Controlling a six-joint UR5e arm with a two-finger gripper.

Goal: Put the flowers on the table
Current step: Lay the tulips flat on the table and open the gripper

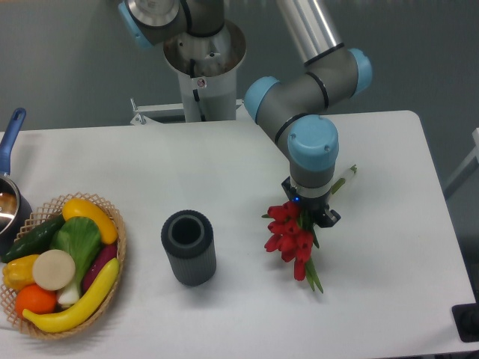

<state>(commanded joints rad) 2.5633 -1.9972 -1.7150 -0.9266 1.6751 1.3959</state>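
Note:
The flowers [290,235], a bunch of red tulips with green leaves, slant across the right half of the white table [224,164]. Their blooms point to the lower left and their stem ends [344,178] stick out to the upper right. My gripper [310,208] points straight down over the middle of the bunch and is closed around the stems. The blooms hide the lower parts of the fingers. I cannot tell whether the bunch rests on the table or hangs just above it.
A dark grey cylinder [188,247] stands upright left of the flowers. A wicker basket [112,299] of fruit and vegetables sits at the front left. A pot with a blue handle [10,187] is at the left edge.

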